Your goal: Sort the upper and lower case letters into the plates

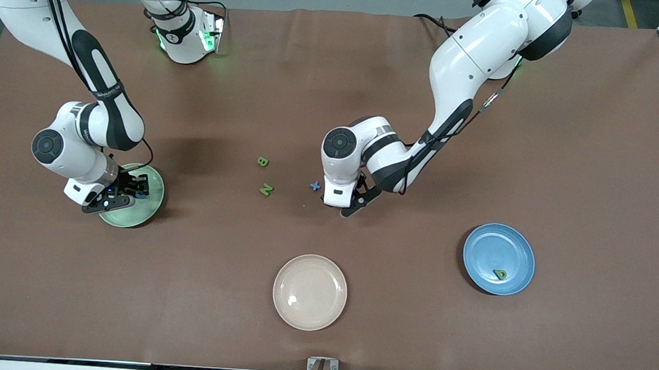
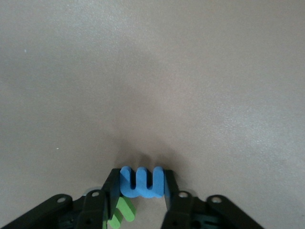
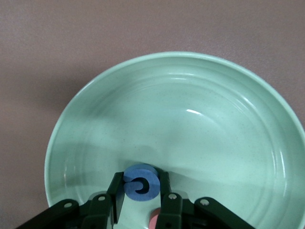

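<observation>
Trouble is most likely at the left gripper (image 2: pixel 142 185), low over the brown table (image 1: pixel 567 136) just beside the blue x (image 1: pixel 315 186). Its fingers are pinched on a blue m (image 2: pixel 142 182), and a green letter (image 2: pixel 122 213) lies right against one finger underneath; if that green piece is wedged or dragged at lift, it could ride along and end in the wrong plate, or skid off. The m's hold looks narrow, on its outer strokes only, so a tilt or slip is possible too.

The m's long axis runs across the jaws, from finger to finger, with its legs pointing away from the wrist, out toward open table. It appears to sit flat.

The right gripper (image 3: pixel 140 187) is down inside the mint green plate (image 3: pixel 224 143), which stands well off from the x toward the right arm's end of the table. Its fingers are shut on a round blue letter (image 3: pixel 139 182), G or Q, I cannot tell which; its opening faces toward one finger. A pink letter (image 3: pixel 153 221) lies in the plate just below the fingers, and a careless release could stack one on the other.

Green B (image 1: pixel 262 161) and green N (image 1: pixel 265 189) lie loose on the table near the x, toward the right arm's end. The blue plate (image 1: pixel 489 243), well apart from the x and nearer the front camera, holds one green letter (image 1: pixel 499 274). The cream plate (image 1: pixel 310 292), nearest the camera, holds nothing.
</observation>
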Action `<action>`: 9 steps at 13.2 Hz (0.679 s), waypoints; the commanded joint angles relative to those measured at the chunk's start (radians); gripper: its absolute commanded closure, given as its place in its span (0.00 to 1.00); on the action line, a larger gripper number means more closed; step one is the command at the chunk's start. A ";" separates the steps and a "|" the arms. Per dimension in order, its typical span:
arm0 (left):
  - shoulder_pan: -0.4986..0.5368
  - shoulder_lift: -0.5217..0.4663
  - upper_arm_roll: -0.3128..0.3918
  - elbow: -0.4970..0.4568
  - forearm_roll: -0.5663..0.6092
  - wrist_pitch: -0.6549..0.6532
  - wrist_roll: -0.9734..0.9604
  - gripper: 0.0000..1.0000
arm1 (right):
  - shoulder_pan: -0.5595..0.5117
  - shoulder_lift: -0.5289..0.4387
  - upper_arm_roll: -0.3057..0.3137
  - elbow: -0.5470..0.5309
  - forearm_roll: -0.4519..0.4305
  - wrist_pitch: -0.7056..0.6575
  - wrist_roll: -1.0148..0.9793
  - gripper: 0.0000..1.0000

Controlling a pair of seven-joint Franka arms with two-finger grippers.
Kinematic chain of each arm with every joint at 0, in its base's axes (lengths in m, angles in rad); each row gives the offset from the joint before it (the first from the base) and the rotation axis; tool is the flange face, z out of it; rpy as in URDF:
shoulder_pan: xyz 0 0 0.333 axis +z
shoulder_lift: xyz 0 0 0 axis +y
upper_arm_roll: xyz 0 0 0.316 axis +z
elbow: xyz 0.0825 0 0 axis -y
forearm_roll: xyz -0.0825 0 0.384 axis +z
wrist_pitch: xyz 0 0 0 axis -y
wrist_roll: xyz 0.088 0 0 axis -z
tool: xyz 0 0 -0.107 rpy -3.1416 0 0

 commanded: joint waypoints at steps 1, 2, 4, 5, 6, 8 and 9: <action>0.008 0.011 0.018 0.015 0.003 -0.016 0.014 0.99 | -0.001 -0.006 0.002 -0.009 0.002 0.002 0.007 0.28; 0.017 0.005 0.018 0.015 0.004 -0.016 0.014 1.00 | 0.001 -0.017 0.003 -0.008 0.002 -0.010 0.016 0.09; 0.063 -0.030 0.018 0.014 0.004 -0.016 0.025 1.00 | 0.007 -0.072 0.008 0.009 0.002 -0.091 0.052 0.06; 0.081 -0.052 0.018 0.012 0.004 -0.028 0.028 1.00 | 0.016 -0.095 0.017 0.043 0.002 -0.162 0.085 0.06; 0.095 -0.064 0.018 0.012 0.006 -0.040 0.042 1.00 | 0.030 -0.109 0.020 0.098 0.002 -0.264 0.131 0.06; 0.153 -0.104 0.017 0.006 0.004 -0.087 0.132 0.99 | 0.067 -0.111 0.020 0.234 0.002 -0.485 0.208 0.07; 0.192 -0.118 0.009 0.006 0.001 -0.121 0.190 0.99 | 0.093 -0.109 0.020 0.285 0.002 -0.557 0.248 0.07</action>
